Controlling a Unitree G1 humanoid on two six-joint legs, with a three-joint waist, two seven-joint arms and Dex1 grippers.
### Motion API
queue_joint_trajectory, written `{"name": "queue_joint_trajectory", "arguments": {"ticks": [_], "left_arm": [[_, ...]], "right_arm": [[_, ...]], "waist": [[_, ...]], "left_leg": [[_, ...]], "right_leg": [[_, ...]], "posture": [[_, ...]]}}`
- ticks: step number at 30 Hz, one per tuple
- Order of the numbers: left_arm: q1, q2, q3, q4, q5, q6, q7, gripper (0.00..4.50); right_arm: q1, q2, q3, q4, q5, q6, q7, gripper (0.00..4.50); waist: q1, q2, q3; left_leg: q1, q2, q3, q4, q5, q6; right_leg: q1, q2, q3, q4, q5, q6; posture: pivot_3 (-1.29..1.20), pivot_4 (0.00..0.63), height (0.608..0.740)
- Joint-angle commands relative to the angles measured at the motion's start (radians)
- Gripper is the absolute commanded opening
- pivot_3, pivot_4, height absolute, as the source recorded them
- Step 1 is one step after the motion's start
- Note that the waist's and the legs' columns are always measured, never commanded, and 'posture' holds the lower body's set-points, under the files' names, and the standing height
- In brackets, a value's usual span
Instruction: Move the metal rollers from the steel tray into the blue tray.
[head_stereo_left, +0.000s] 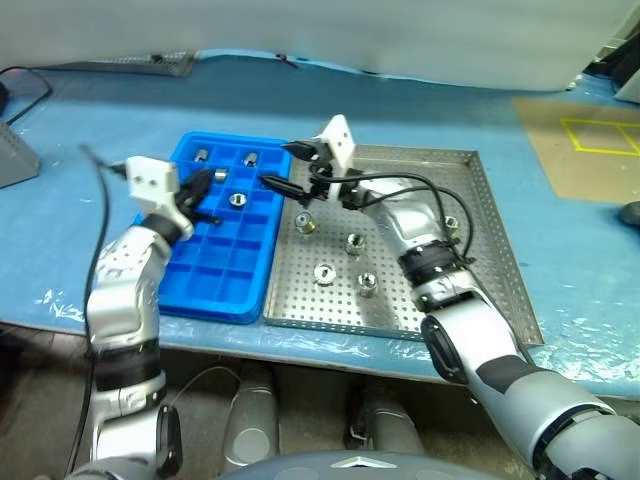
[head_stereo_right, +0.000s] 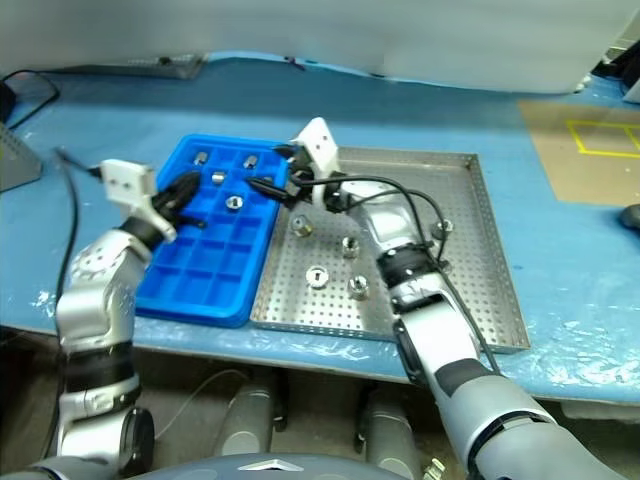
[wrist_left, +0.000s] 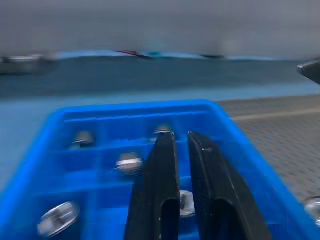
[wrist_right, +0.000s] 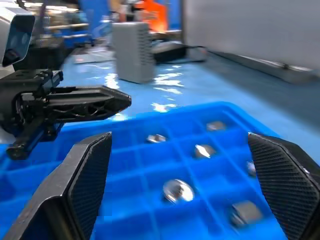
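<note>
1. Left eye view gives you the left gripper (head_stereo_left: 205, 186) hanging over the far-left cells of the blue tray (head_stereo_left: 215, 285), its fingers pressed together with nothing between them.
2. Your right gripper (head_stereo_left: 285, 168) reaches across the blue tray's far right corner, fingers spread wide and empty.
3. Six metal rollers (head_stereo_left: 237, 200) sit in blue cells just beyond the left fingertips, below the right gripper.
4. Six more rollers (head_stereo_left: 324, 273) lie on the steel tray (head_stereo_left: 497, 270), beneath and behind your right wrist.
</note>
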Motion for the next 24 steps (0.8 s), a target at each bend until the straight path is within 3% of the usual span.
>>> {"name": "queue_joint_trajectory", "arguments": {"ticks": [1,4,9,14,17,20,24], "left_arm": [[0.035,0.001,0.011,-0.089,-0.029,0.021,0.059,0.44],[0.003,0.055,-0.056,-0.047,-0.06,0.022,-0.019,0.44],[-0.251,0.195,-0.185,0.247,-0.103,-0.056,-0.285,2.05],[-0.519,0.253,-0.336,0.655,-0.046,-0.207,-0.54,3.59],[-0.667,0.242,-0.444,0.9,0.01,-0.294,-0.722,4.44],[-0.797,0.214,-0.546,1.146,0.1,-0.411,-0.85,4.44],[-0.912,0.174,-0.648,1.395,0.246,-0.567,-0.851,4.44]], "right_arm": [[-0.045,0.019,-0.018,0.037,-0.002,-0.068,0.035,4.5],[-0.038,0.015,-0.025,0.042,-0.01,-0.08,0.035,4.5],[0.072,-0.062,-0.059,-0.111,-0.003,-0.011,-0.007,4.5],[0.236,-0.149,-0.102,-0.36,0.001,0.106,-0.106,4.5],[0.358,-0.199,-0.142,-0.54,0.006,0.191,-0.18,4.5],[0.463,-0.23,-0.174,-0.691,0.01,0.264,-0.243,4.5],[0.549,-0.243,-0.199,-0.824,0.016,0.333,-0.307,4.5]], "waist": [[0.021,0.001,0.0],[0.043,0.002,0.001],[0.056,0.006,0.004],[0.009,0.006,0.004],[-0.037,0.006,0.003],[-0.079,0.005,0.003],[-0.139,0.005,0.003]], "left_leg": [[-0.001,0.001,0.0,0.001,0.0,0.0],[0.001,0.004,0.0,0.002,0.001,-0.002],[0.006,0.006,0.002,-0.003,0.004,-0.007],[0.009,0.003,0.003,-0.003,0.012,-0.019],[0.008,-0.001,0.004,-0.003,0.016,-0.023],[0.005,-0.002,0.005,-0.003,0.014,-0.017],[0.006,-0.002,0.007,-0.003,0.009,-0.009]], "right_leg": [[0.0,0.0,-0.002,0.0,0.0,0.0],[0.006,0.0,-0.005,0.0,0.0,0.0],[0.008,0.0,-0.006,0.003,-0.001,0.004],[0.008,0.0,0.0,0.006,0.002,0.012],[0.006,0.0,0.007,0.005,0.006,0.008],[0.005,0.002,0.009,0.001,0.006,0.01],[0.004,0.002,0.009,0.0,0.006,0.012]], "posture": [[0.42,0.15,0.74],[0.35,0.15,0.74],[0.17,0.15,0.74],[-0.02,0.15,0.74],[-0.13,0.15,0.74],[-0.23,0.15,0.74],[-0.31,0.15,0.74]]}}
